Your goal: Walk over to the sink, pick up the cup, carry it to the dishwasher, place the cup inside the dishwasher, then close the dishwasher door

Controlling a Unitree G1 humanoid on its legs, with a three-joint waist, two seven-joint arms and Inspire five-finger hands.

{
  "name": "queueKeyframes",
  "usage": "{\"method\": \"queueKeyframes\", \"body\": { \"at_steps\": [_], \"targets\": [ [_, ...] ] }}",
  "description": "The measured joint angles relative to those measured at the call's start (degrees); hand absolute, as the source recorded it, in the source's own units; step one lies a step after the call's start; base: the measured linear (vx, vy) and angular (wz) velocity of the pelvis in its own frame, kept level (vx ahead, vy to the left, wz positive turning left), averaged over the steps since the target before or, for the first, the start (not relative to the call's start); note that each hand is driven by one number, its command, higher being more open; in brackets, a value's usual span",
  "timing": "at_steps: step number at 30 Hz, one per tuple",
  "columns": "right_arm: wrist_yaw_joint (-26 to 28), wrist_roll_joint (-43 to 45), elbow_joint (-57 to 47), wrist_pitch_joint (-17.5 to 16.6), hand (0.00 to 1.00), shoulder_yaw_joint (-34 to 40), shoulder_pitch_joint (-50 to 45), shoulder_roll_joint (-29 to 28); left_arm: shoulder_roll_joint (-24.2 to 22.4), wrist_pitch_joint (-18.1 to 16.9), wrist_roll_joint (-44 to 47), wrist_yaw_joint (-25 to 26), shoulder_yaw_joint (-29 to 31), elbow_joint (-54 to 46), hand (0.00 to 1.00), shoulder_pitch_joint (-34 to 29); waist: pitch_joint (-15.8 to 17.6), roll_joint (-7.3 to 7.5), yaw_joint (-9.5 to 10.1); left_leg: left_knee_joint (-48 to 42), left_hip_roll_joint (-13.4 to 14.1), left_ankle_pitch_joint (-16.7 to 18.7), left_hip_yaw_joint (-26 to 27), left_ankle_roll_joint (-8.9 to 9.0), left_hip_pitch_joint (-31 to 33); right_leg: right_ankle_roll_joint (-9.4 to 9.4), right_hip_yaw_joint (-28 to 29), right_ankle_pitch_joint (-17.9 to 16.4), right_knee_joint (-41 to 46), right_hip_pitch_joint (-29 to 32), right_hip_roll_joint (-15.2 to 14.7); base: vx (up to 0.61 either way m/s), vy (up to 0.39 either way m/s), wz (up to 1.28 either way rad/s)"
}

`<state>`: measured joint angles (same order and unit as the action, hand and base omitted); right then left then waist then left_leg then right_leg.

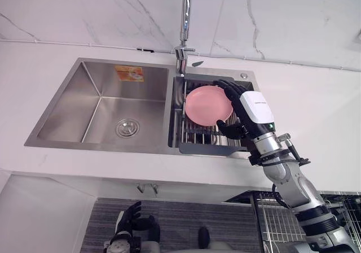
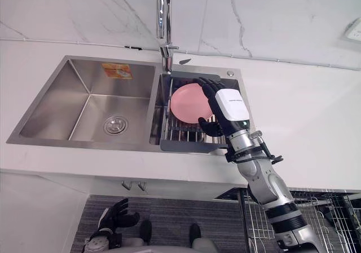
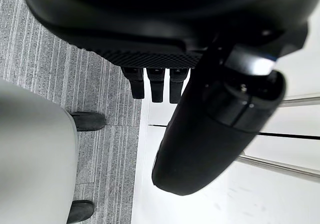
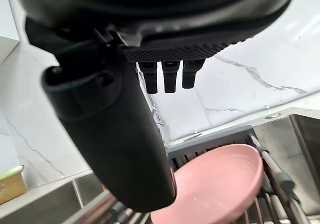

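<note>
My right hand [image 1: 255,109], fingers open and not yet clamped, brackets the rim of the pale pink round shallow dish [image 1: 206,105] leaning in the dark wire rack [image 1: 194,136] over the steel sink's [image 1: 84,106] right basin; I should close thumb against fingers squarely across that rim before lifting straight up.
</note>
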<state>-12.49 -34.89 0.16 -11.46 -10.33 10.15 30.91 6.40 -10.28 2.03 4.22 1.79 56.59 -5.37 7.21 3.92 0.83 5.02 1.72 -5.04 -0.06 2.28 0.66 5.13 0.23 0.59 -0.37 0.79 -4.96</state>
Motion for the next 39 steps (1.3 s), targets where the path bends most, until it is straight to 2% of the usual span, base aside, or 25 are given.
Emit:
{"method": "queueKeyframes", "body": {
  "at_steps": [5, 11, 23, 39],
  "targets": [
    [0.2, -0.1, 3.8, 0.3, 0.90, 0.0, 0.0, 0.7, 0.0, 0.0, 0.0, -0.4, -0.1, 0.1, 0.90, 0.0, -0.1, -0.23, 0.00, 0.0, -0.2, 0.0, -0.1, -0.02, 0.1, 0.00, -0.2, 0.0, -0.1, 0.0, -0.1, 0.00, 0.000, 0.01],
    [0.9, -0.3, 8.3, 1.3, 0.90, -0.4, 0.7, 2.8, -0.5, 0.0, 0.0, -0.4, -0.3, 0.2, 0.90, -0.1, -0.7, -1.22, 0.21, 0.0, -0.2, 0.0, -0.8, -0.05, 0.6, 0.01, -0.7, 0.0, -0.2, 0.1, -0.2, 0.00, 0.000, 0.04],
    [1.2, -3.0, 17.0, 2.8, 0.90, -4.3, 6.8, 3.6, -0.4, 0.0, 0.0, -0.4, -0.7, -0.1, 0.90, -0.3, -0.7, -1.28, 0.21, 0.0, -0.4, 0.0, -1.0, -0.08, 0.9, 0.01, -1.0, 0.0, -0.6, 0.1, -0.3, 0.00, 0.000, 0.00],
    [0.8, -6.0, 23.2, 4.6, 0.90, -5.9, 12.7, 3.7, -0.9, -0.1, 0.0, -0.4, -1.0, -1.9, 0.90, -0.3, 0.4, -1.52, 1.56, 0.0, -0.6, -0.1, -2.2, -0.17, 1.7, 0.03, -2.1, 0.0, -0.6, 0.3, -0.5, -0.01, -0.003, 0.03]
  ]
}}
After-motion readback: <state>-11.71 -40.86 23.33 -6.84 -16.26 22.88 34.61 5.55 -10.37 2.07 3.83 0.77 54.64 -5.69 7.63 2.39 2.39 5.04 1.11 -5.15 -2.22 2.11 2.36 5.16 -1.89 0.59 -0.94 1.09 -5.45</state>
